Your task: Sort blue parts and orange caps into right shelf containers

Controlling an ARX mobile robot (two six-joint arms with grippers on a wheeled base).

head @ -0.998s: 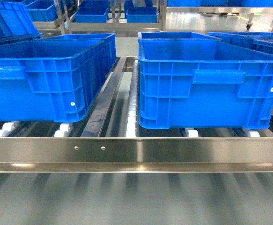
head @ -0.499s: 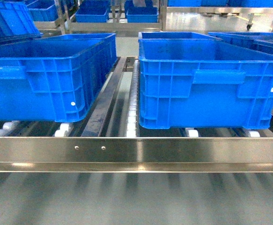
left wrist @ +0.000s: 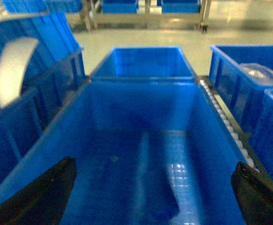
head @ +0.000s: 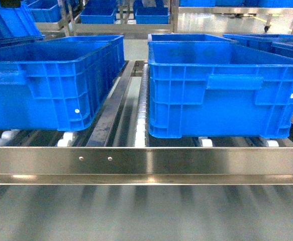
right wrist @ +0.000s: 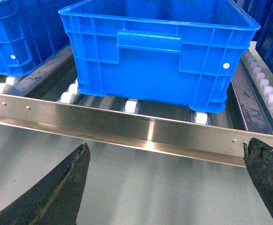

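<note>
Right wrist view: black right gripper [right wrist: 173, 180] spread wide, fingers [right wrist: 61, 187] far apart at the lower corners, holding nothing, hovering low in front of the stainless-steel shelf's shiny flat front rail [right wrist: 127, 129]. Just behind the rail, resting on white rollers [right wrist: 131, 105], a large ribbed blue plastic crate [right wrist: 159, 56] with a moulded handle bar and rimmed top, inside hidden from here. Left wrist view: black left gripper [left wrist: 150, 190] likewise open, fingertips [left wrist: 42, 192] wide apart, nothing between them, poised above the interior of another large blue crate [left wrist: 141, 154], a small dark blue part on its smooth floor. More blue crates behind and to both sides. Head view: neither gripper seen; two big blue crates side by side on the rack, left [head: 51, 80] and right [head: 221, 85], apart with a roller track between. No orange cylinders in sight anywhere.
</note>
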